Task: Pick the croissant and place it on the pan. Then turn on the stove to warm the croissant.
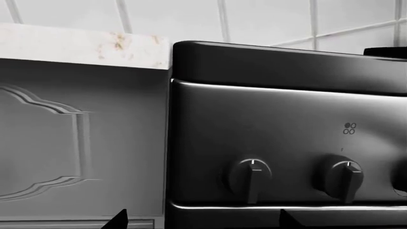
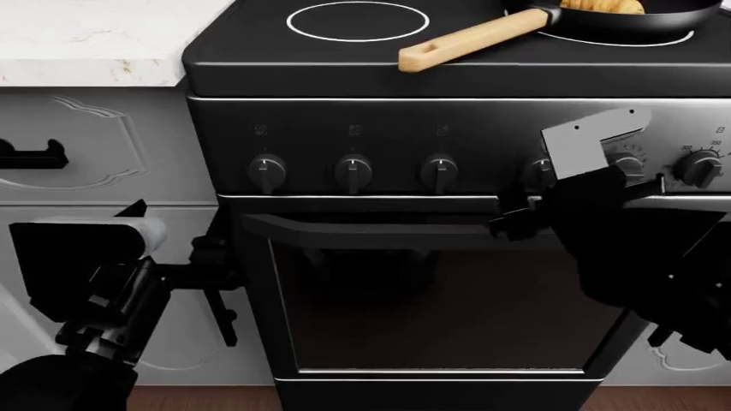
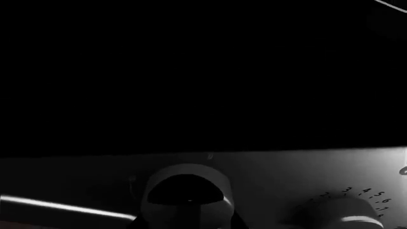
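Golden croissant (image 2: 603, 5) already in the pan (image 2: 639, 19); stove (image 2: 457, 77) knob unturned.
Right gripper (image 2: 537, 218) at a knob (image 3: 186, 193), closure apparently hidden; left gripper (image 2: 217, 282) idle, spread unclear.

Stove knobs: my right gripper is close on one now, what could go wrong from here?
The knobs look alike; the right gripper covers its target in the head view, so it might turn one for a burner not under the pan. The right wrist view is mostly black, so alignment on the knob is hard to judge and the fingers could slip. The pan's handle reaches the stove's front edge, exposed to bumps.
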Robot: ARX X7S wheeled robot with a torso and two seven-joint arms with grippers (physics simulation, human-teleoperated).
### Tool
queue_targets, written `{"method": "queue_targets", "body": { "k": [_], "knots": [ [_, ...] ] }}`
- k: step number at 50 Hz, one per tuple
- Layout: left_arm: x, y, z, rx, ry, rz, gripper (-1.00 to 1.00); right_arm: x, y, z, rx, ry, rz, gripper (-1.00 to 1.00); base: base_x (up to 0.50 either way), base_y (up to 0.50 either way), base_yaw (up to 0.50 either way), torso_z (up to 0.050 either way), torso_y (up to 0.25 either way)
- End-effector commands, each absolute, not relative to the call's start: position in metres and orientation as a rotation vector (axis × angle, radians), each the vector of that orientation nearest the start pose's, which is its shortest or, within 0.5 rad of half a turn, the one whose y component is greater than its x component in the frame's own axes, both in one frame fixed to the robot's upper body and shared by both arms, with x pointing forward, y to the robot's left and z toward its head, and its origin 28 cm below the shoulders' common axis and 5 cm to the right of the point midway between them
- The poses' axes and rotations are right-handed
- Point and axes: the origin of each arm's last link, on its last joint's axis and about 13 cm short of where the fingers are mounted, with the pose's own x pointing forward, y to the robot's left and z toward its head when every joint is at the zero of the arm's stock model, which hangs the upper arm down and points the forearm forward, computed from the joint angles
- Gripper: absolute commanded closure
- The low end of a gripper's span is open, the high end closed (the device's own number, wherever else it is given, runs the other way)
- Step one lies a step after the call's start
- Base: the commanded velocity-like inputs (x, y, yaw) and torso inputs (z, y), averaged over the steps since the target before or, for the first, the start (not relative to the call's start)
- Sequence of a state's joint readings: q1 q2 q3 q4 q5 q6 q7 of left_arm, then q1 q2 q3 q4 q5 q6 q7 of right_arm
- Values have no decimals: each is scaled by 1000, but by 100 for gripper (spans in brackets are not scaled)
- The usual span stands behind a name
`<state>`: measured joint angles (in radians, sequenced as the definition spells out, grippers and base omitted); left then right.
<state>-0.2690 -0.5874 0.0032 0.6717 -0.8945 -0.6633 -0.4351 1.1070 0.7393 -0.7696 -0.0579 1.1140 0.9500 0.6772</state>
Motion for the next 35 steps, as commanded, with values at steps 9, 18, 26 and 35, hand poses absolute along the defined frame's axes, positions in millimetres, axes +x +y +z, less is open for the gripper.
{"method": "queue_targets", "body": {
  "k": [9,18,26,35],
  "knots": [
    [209,255,177,-83,-98,-99,-100,312,-156,222,-436,274,-75,100,6,1,4,0,0],
    [210,255,177,-85,-99,-99,-100,312,-157,223,-462,269,-76,100,8,0,5,0,0],
    [210,255,177,-86,-99,-98,-100,312,-157,224,-485,265,-76,100,8,1,6,0,0],
    [210,256,176,-89,-99,-97,-100,312,-158,225,-518,259,-76,100,6,0,6,0,0]
  ]
}}
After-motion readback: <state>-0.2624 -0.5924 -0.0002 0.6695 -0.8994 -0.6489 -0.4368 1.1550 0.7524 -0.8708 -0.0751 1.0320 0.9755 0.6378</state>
